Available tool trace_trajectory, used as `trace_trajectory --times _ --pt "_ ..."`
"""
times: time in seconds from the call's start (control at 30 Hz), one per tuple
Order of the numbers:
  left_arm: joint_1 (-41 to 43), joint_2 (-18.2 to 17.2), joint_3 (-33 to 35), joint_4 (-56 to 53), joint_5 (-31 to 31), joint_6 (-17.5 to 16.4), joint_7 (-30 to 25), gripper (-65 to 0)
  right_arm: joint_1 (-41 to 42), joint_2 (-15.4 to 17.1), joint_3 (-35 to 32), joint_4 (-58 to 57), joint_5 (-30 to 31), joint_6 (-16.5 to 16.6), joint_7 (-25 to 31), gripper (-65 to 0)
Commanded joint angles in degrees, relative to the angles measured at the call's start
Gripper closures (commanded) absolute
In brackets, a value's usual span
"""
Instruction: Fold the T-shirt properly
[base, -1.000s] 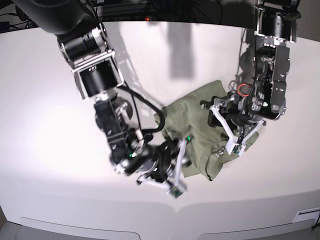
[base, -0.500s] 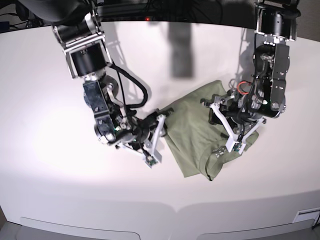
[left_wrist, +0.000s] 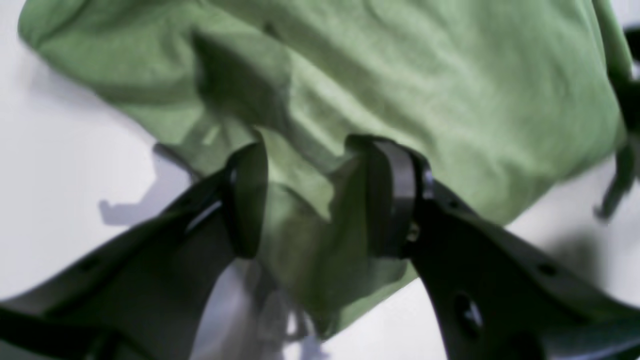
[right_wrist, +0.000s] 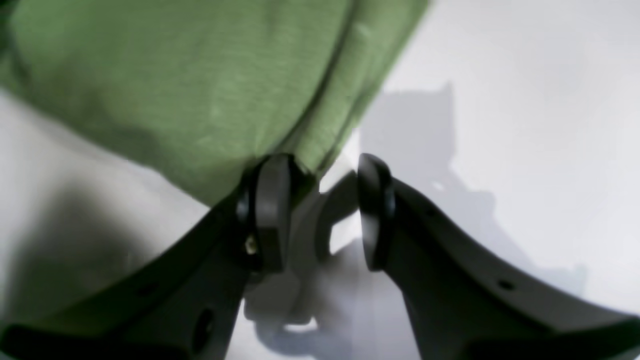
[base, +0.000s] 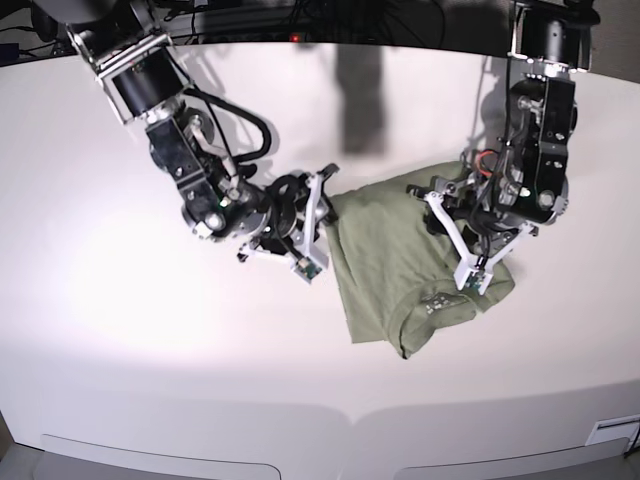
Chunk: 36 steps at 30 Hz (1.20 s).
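The sage-green T-shirt (base: 390, 265) lies folded into a compact shape right of the table's centre, collar part toward the front. My left gripper (base: 452, 240) rests on the T-shirt's right half. In the left wrist view the left gripper (left_wrist: 320, 195) stands open, and a wrinkled ridge of the T-shirt (left_wrist: 400, 75) lies between its fingers. My right gripper (base: 320, 228) sits at the T-shirt's left edge. It (right_wrist: 320, 215) is open in the right wrist view, with bare table between the pads. Its left finger (right_wrist: 270, 210) touches a corner of the T-shirt (right_wrist: 175, 75).
The white table (base: 130, 330) stretches wide to the left and front of the cloth. Its rounded front edge (base: 350, 420) runs below. Dark equipment and cables (base: 300, 20) line the back edge. Both arms reach down from the back corners.
The right arm swung from the T-shirt's front edge down and back to its left edge. The cloth now lies flatter and slightly higher. The left gripper barely moved.
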Motion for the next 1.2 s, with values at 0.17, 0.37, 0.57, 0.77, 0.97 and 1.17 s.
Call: trace_trajectory --times 0.17,0.37,0.57,0.77,0.97,1.17 --pt "-1.7 -0.2 -0.2 1.1 3.5 0.0 -1.5 -31.6 -4.0 1.3 -0.3 3.1 0.4 1.0 -2.5 -22.7" --pt "-1.4 -0.2 -0.2 1.1 3.5 0.0 0.0 -31.6 -2.8 2.1 0.1 3.2 0.4 0.8 -1.9 -22.7" --pt "-1.4 -1.2 -0.2 4.4 3.9 0.0 -5.2 -31.6 -0.2 1.7 2.5 7.2 2.0 0.7 -0.4 -22.7" --pt "-1.4 -5.0 -0.2 12.1 3.8 0.3 -6.3 -31.6 4.3 1.7 9.1 12.5 7.6 0.2 -1.8 -22.7" --pt "-0.7 -12.7 -0.2 16.8 -1.8 6.4 -3.3 -31.6 3.3 1.8 17.8 18.2 7.7 0.8 -7.5 -22.7" --pt "6.4 -20.1 -0.3 17.2 -3.5 6.3 -3.2 -31.6 -5.9 1.8 28.6 26.5 7.7 3.9 -10.1 -22.7"
